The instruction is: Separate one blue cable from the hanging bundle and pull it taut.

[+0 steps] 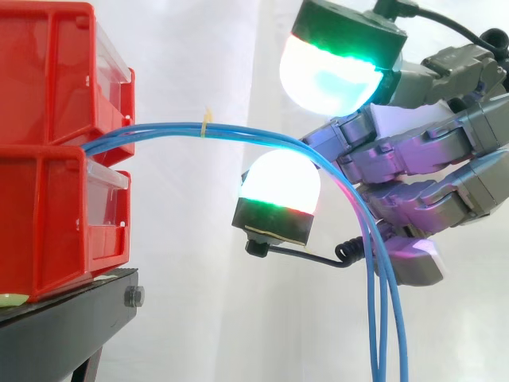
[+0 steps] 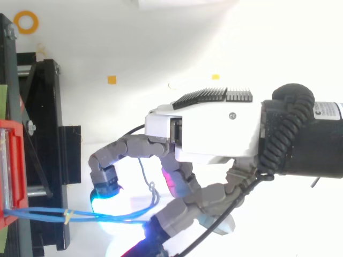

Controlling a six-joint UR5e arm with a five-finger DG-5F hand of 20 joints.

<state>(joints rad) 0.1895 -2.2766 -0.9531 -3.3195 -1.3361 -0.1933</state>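
blue cables (image 1: 159,128), three, from two red bins (image 1: 48,72), hanging loose by hand's (image 2: 214,134) curled fingers (image 1: 445,191).

A: How does the hand (image 1: 413,151) sit?
B: It reaches in from the right, fingers (image 1: 278,187) curled (pads glowing white and green), the back of the palm turned up.
A: Holding anything?
B: The blue cables (image 1: 238,131) run between one bent finger and the others, loose, not held
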